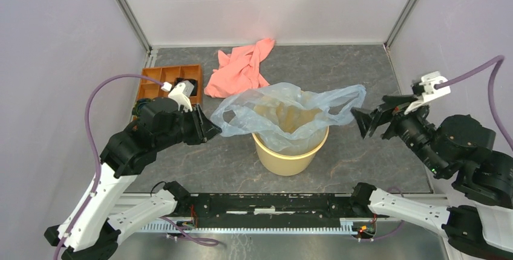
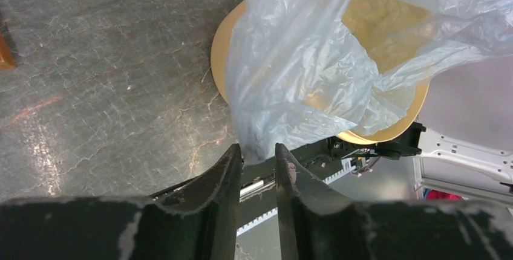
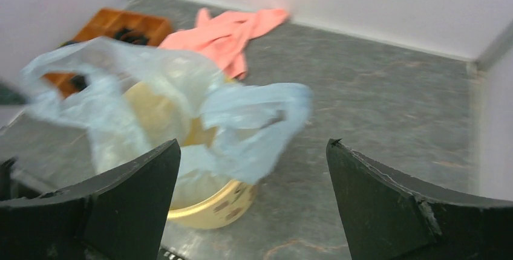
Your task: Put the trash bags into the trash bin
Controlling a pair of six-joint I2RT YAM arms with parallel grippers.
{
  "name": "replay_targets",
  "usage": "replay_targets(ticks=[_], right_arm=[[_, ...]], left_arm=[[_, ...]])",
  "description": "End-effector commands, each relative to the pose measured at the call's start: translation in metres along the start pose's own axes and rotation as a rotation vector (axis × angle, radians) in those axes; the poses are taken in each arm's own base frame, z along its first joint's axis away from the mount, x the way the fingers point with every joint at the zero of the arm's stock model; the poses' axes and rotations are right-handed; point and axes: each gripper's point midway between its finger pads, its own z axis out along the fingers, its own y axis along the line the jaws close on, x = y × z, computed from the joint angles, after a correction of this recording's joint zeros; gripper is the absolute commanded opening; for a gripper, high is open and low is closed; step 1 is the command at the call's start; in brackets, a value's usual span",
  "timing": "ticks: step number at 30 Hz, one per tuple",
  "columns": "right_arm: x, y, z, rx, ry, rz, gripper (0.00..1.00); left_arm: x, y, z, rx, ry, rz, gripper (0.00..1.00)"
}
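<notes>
- The trash bin is a round cream bucket. It stands upright on the grey table, in the middle and toward the near side.
- The trash bag is thin, pale blue and crinkly. It is spread open over the top of the bin. Its middle sags down inside the bin. Its edges stick out past the rim on the left and on the right.
- The left gripper is just to the left of the bin. Its two fingers are almost together, and the left corner of the bag is at their tips, not pinched.
- The right gripper is to the right of the bin, up off the table. Its fingers are wide apart and hold nothing. The right end of the bag reaches out close to it. I cannot tell if they touch.
- A pink cloth lies crumpled on the table, on the far side of the bin and a little to the left.
- An orange tray with small boxes in it sits at the far left, beside the wall.
</notes>
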Motion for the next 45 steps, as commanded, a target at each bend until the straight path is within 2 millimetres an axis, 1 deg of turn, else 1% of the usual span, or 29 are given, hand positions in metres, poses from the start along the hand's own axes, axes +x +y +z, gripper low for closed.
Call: replay_targets(ticks=[1,4,6,8,10,12,14,16,17,18,21,24,25,28,30,33,36,38,40,41,44,45], right_arm=[[0.037,0.066,0.000,-0.331,0.128,0.011,0.98],[0.066,0.096,0.007,-0.443,0.171,0.099,0.98],[0.082,0.107,0.015,-0.445,0.183,0.226,0.98],[0.093,0.110,0.025,-0.408,0.177,0.339,0.98],[0.095,0.111,0.032,-0.392,0.142,0.423,0.98],[0.096,0.104,0.040,-0.335,0.104,0.502,0.98],[0.096,0.093,0.047,-0.259,0.069,0.572,0.98],[0.094,0.084,0.051,-0.198,0.043,0.656,0.97],[0.093,0.081,0.054,-0.176,0.028,0.677,0.96],[0.095,0.077,0.056,-0.146,0.022,0.701,0.96],[0.102,0.063,0.061,-0.055,0.009,0.744,0.94],[0.107,0.058,0.065,-0.022,-0.006,0.759,0.89],[0.109,0.057,0.066,-0.013,-0.009,0.762,0.88],[0.113,0.057,0.068,0.001,-0.009,0.778,0.79],[0.114,0.060,0.071,-0.005,-0.005,0.774,0.76],[0.117,0.064,0.075,-0.004,0.012,0.759,0.76],[0.120,0.065,0.078,0.002,0.020,0.749,0.75],[0.121,0.066,0.080,0.006,0.018,0.744,0.65],[0.122,0.065,0.081,0.015,0.020,0.739,0.57],[0.123,0.065,0.082,0.015,0.022,0.738,0.52],[0.125,0.065,0.082,0.022,0.029,0.731,0.40],[0.125,0.065,0.082,0.022,0.031,0.731,0.33]], left_arm=[[-0.009,-0.015,-0.011,0.059,-0.035,-0.047,0.40],[-0.006,-0.021,-0.019,0.097,-0.034,-0.093,0.59],[-0.004,-0.024,-0.027,0.124,-0.041,-0.120,0.70],[-0.003,-0.030,-0.038,0.175,-0.056,-0.153,0.81],[0.000,-0.038,-0.046,0.240,-0.058,-0.202,0.89],[0.008,-0.049,-0.051,0.327,-0.038,-0.266,0.92],[0.016,-0.061,-0.052,0.442,-0.011,-0.355,0.93],[0.019,-0.072,-0.052,0.564,-0.005,-0.448,0.94],[0.020,-0.072,-0.051,0.598,-0.007,-0.482,0.94],[0.021,-0.069,-0.046,0.598,-0.012,-0.515,0.94],[0.023,-0.060,-0.032,0.550,-0.017,-0.569,0.94],[0.014,-0.056,-0.020,0.500,-0.043,-0.602,0.92],[0.011,-0.055,-0.016,0.484,-0.050,-0.611,0.90],[0.005,-0.050,0.000,0.432,-0.064,-0.664,0.80],[0.001,-0.051,0.005,0.456,-0.081,-0.704,0.75],[0.001,-0.048,0.016,0.456,-0.079,-0.752,0.74],[0.002,-0.047,0.025,0.429,-0.065,-0.757,0.77],[-0.002,-0.047,0.029,0.413,-0.075,-0.751,0.77],[-0.006,-0.048,0.031,0.404,-0.084,-0.748,0.76],[-0.007,-0.048,0.033,0.398,-0.086,-0.741,0.73],[-0.007,-0.048,0.039,0.380,-0.082,-0.731,0.59],[-0.007,-0.047,0.040,0.373,-0.084,-0.726,0.54]])
